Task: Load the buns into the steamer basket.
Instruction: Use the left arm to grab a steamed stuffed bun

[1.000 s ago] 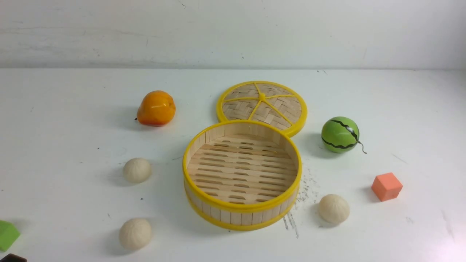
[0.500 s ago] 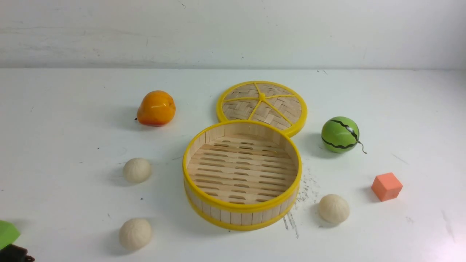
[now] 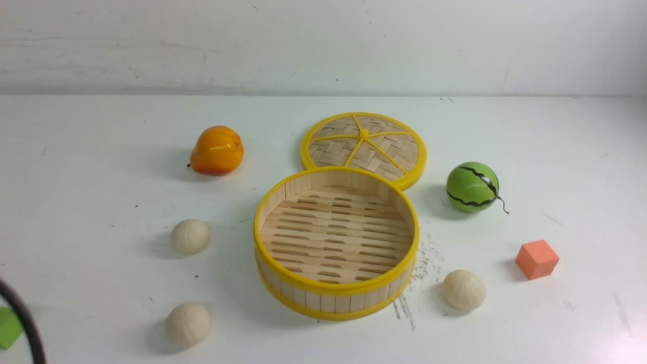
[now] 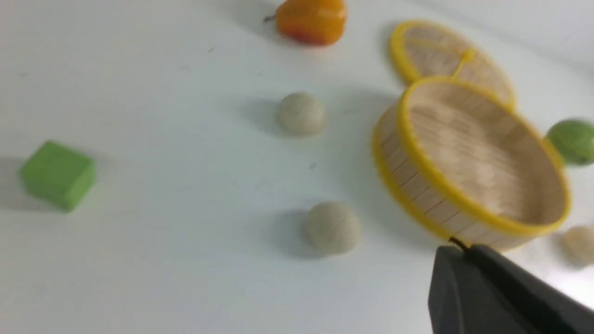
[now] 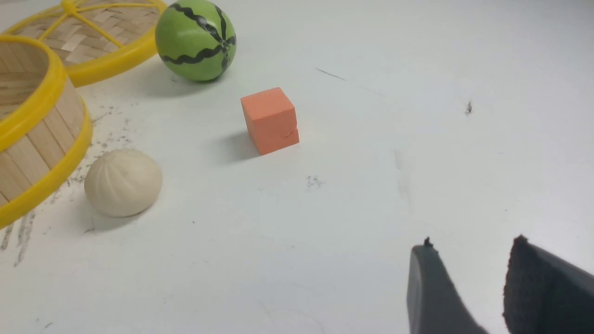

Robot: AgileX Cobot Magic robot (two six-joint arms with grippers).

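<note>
Nearest bun sits well below the left claw

The left claw (image 4: pixel 457 246) is pressed together with nothing in it; the right claw (image 5: pixel 473 241) stands parted and empty. Taking the front view as a clock, the near bun (image 3: pixel 188 325) lies at about eight from the steamer basket (image 3: pixel 336 289), on the worktop (image 3: pixel 242 344). The left arm looks nearer, so it should probably open before reaching that round bun.

Three buns (image 3: pixel 190 236), two blocks (image 3: pixel 537 259)
</note>
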